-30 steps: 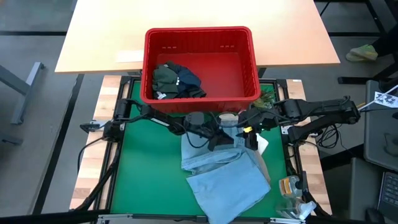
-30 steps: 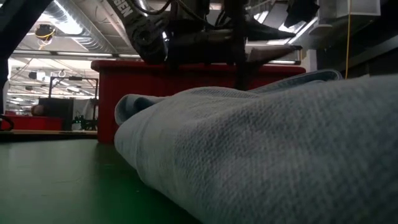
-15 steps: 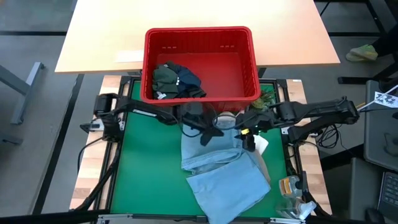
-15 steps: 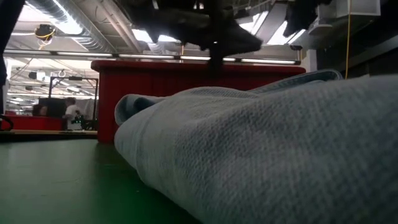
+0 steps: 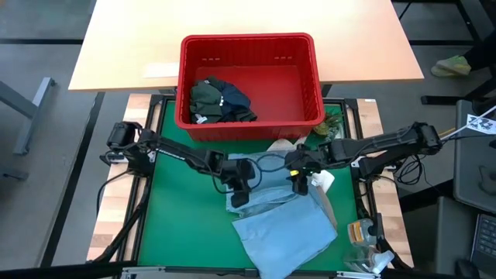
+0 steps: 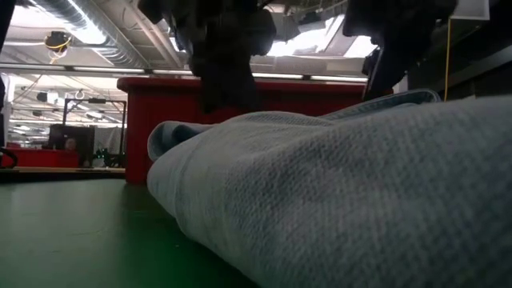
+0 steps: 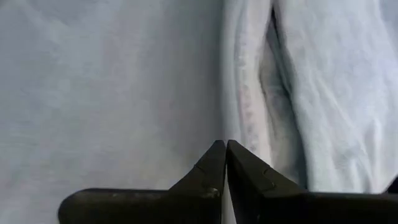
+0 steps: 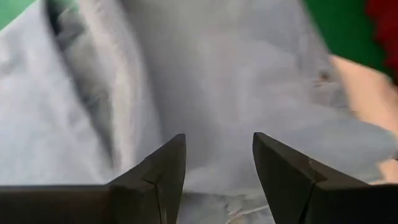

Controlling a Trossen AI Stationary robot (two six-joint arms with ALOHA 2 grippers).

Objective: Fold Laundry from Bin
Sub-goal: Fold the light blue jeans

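We are looking at a robotics lab or workshop inside a large industrial hall. Our low view shows exposed silver ventilation ducts (image 6: 96,20) and long strip lights (image 6: 72,70) under a high ceiling, with equipment racks (image 6: 68,144) far behind. From above we see a green work mat (image 5: 182,225) framed in black metal, a light wooden table (image 5: 248,23), loose cables (image 5: 116,182) and grey concrete floor (image 5: 39,116).

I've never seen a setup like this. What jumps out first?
A rectangular red plastic basket at the green mat's far edge, with dark garments in one corner. In front lies a crumpled light blue shirt, with the left end effector shut and the right end effector open over it.
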